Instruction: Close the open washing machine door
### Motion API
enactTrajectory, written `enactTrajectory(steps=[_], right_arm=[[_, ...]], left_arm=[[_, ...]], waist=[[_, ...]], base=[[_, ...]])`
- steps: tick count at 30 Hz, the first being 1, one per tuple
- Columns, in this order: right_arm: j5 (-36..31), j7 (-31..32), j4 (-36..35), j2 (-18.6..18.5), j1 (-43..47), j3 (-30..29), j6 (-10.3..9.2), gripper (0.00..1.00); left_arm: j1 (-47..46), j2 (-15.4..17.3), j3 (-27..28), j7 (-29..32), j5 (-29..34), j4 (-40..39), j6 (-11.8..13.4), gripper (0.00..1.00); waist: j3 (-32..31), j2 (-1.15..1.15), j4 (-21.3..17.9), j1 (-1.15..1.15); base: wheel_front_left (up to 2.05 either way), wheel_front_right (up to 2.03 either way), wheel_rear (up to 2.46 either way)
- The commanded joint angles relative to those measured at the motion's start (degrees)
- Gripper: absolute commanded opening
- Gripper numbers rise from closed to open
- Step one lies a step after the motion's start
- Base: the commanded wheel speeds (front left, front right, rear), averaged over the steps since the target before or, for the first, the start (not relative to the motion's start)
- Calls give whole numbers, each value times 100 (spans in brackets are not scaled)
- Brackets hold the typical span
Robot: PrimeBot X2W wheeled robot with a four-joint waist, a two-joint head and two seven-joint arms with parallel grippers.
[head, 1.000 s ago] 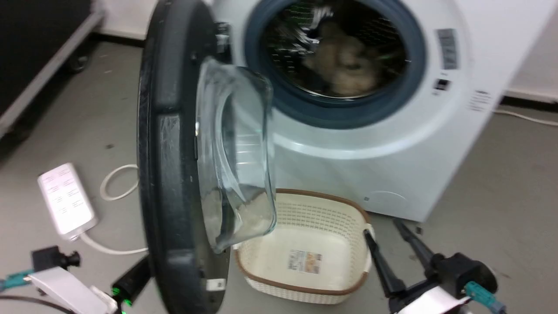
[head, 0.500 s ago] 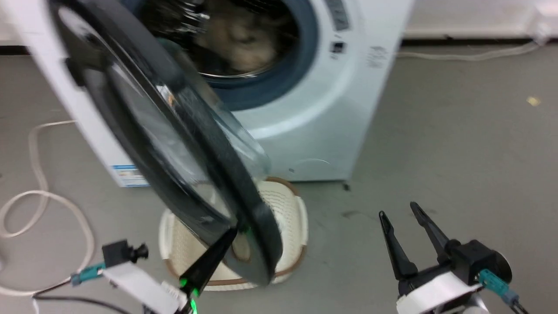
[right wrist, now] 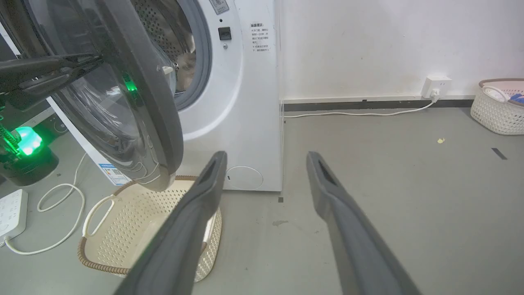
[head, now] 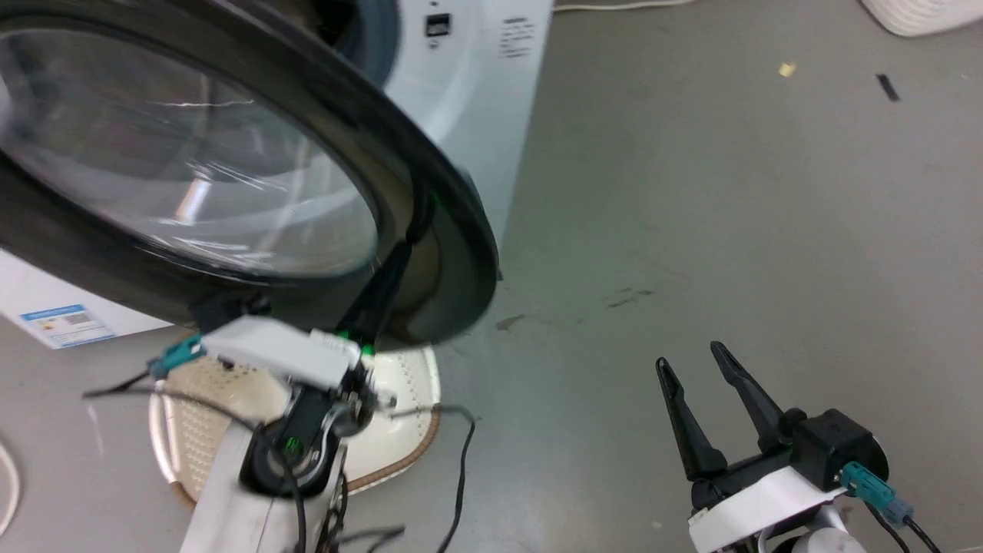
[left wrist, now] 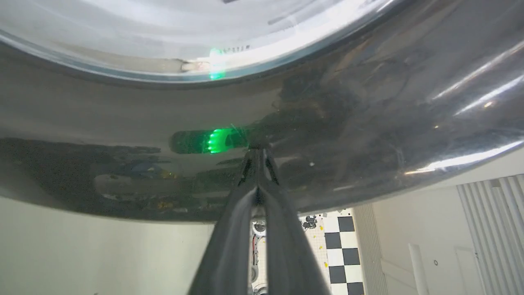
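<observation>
L tool (left wrist: 257, 155) fingers together, tip on washer door (head: 192, 153) rim; R tool (head: 690, 355) agape, empty.

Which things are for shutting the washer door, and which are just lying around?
For the job: washing machine door, washing machine, left gripper with its tip against the door.
Just lying about: cream basket, power strip, wall socket, far basket, open right gripper.
</observation>
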Motion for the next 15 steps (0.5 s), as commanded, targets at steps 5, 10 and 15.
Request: enactTrajectory(steps=[5, 10, 15], right_arm=[[113, -26, 39, 43, -92, -51, 5, 100], [109, -26, 25, 51, -22, -110, 5, 100], [105, -26, -27, 45, 169, -217, 5, 100]], left_arm=[[-616, 9, -179, -352, -175, 710, -116, 0], [-673, 9, -336, -519, -246, 1085, -227, 0], [-92, 142, -640, -708, 198, 965, -270, 100]], waist=[[6, -1, -92, -1], [-186, -1, 169, -1], [-550, -1, 637, -1]], base=[[0, 0, 0], [0, 0, 0], [0, 0, 0]])
